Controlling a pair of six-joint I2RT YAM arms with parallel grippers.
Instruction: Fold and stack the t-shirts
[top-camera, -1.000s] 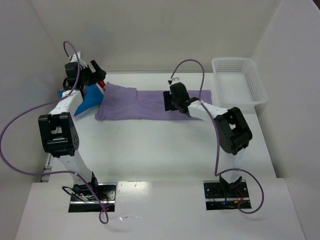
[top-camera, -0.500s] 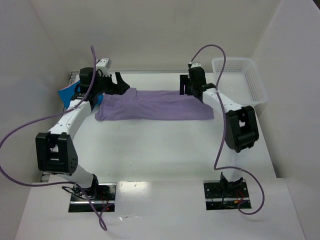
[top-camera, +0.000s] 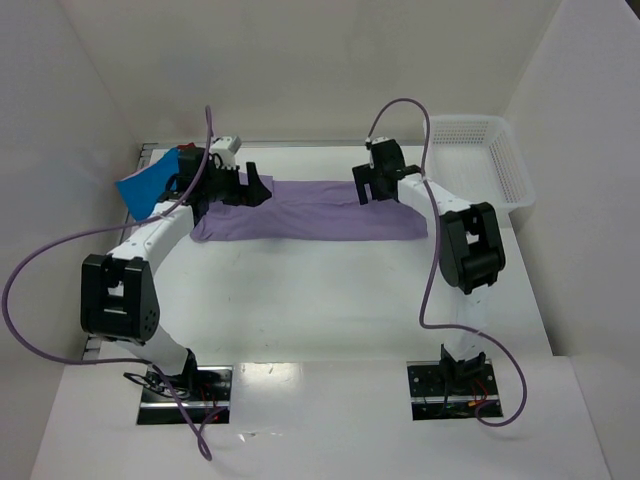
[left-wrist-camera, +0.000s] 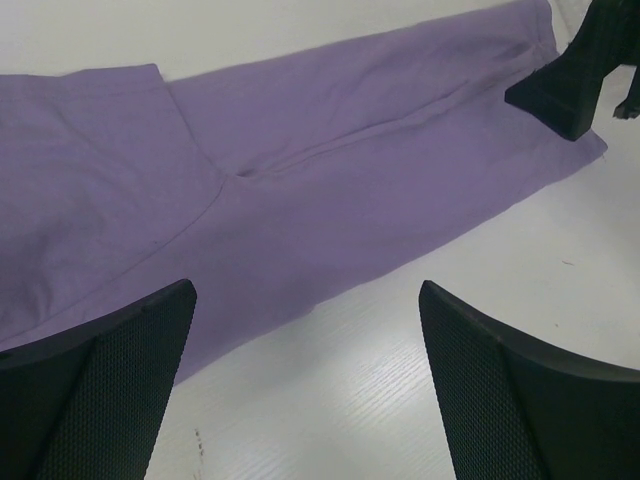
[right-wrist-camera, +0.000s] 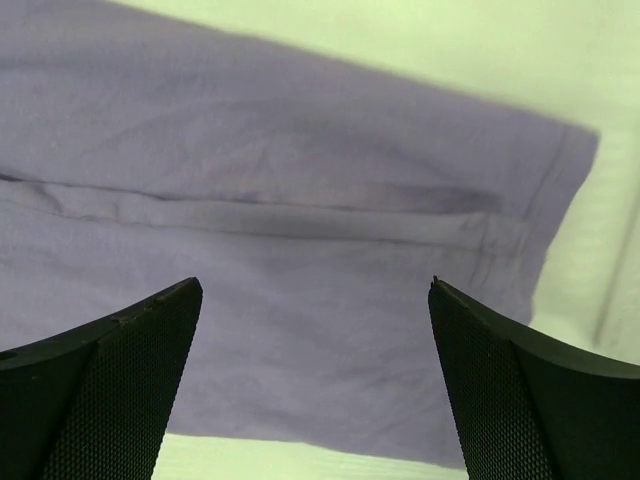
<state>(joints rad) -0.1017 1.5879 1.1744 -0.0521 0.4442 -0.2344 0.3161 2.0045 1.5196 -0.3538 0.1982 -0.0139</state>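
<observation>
The lavender-purple t-shirt (top-camera: 310, 212) lies as a long folded strip across the far half of the table, and it also fills the left wrist view (left-wrist-camera: 330, 170) and the right wrist view (right-wrist-camera: 300, 230). My left gripper (top-camera: 256, 188) hangs open over its left end, with nothing between the fingers (left-wrist-camera: 307, 290). My right gripper (top-camera: 373, 190) is open above the strip's far right part (right-wrist-camera: 315, 285) and is also empty. A folded bright blue t-shirt (top-camera: 140, 188) sits at the far left, with a sliver of red cloth (top-camera: 188, 153) behind it.
A white mesh basket (top-camera: 478, 160) stands at the back right against the side wall. White walls close in the table on the left, back and right. One finger of the right gripper (left-wrist-camera: 565, 95) shows at the top right of the left wrist view.
The right gripper opened wider and moved toward the purple shirt's right end. The left arm swung right from the blue shirt to the purple shirt's left end.
</observation>
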